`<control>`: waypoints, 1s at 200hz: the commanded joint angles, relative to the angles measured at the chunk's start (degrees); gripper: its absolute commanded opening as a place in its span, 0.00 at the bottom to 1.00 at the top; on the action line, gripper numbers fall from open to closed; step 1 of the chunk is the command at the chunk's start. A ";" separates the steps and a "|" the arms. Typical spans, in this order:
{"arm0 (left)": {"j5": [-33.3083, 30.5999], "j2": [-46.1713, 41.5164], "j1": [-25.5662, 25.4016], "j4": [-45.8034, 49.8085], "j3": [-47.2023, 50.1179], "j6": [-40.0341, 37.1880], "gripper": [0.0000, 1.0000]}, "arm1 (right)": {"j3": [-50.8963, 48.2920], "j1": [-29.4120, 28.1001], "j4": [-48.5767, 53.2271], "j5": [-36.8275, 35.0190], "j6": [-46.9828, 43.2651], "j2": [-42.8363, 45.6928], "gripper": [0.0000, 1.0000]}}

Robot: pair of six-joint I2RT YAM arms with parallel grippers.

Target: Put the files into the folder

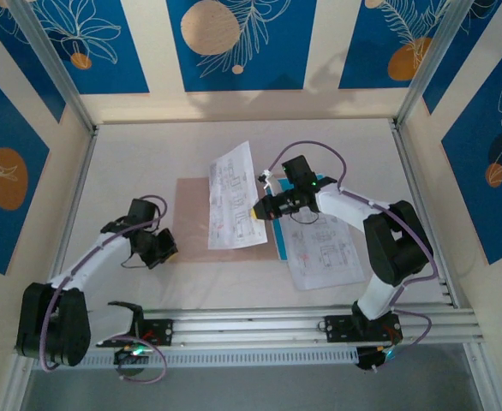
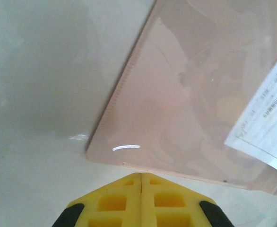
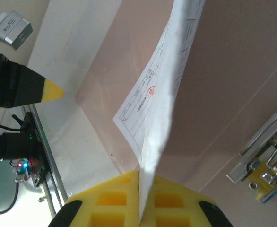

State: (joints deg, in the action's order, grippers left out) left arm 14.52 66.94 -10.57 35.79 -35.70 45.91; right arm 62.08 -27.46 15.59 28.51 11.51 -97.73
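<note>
- A flat, pinkish-tan card folder (image 1: 191, 218) lies in the middle of the pale table (image 1: 148, 154).
- A thin white paper sheet (image 1: 232, 193), printed with faint line drawings and text, lies across the folder's right part.
- The right tool (image 3: 140, 177) pinches that sheet's edge between its yellow fingers.
- The left tool (image 2: 142, 177) is closed and empty, just beside the folder's near left edge.
- A second printed white sheet (image 1: 324, 253) lies mostly over a blue board to the right of the pinkish-tan card.

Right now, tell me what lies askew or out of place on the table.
One printed sheet, pinched by the right gripper, lies tilted across the folder, overhanging its far edge. A second sheet lies askew over the blue board beside the pinkish-tan card.
</note>
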 commanded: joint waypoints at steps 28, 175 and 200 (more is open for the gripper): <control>-1.16 5.47 4.05 1.04 -2.25 -2.72 0.07 | -0.39 0.09 -4.45 5.77 2.29 -3.54 0.00; 1.67 16.34 8.55 -3.33 -2.57 -6.34 0.00 | -0.65 -0.66 -9.96 11.61 4.68 -9.11 0.00; 2.42 16.40 8.55 -3.75 -2.11 -6.05 0.00 | -0.65 -1.06 -12.11 11.40 6.40 -10.36 0.00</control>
State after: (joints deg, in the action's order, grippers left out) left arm 14.90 82.37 -2.61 32.99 -39.05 40.56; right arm 62.06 -27.92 6.37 37.98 15.79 -106.65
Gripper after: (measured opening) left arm 0.049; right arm 0.069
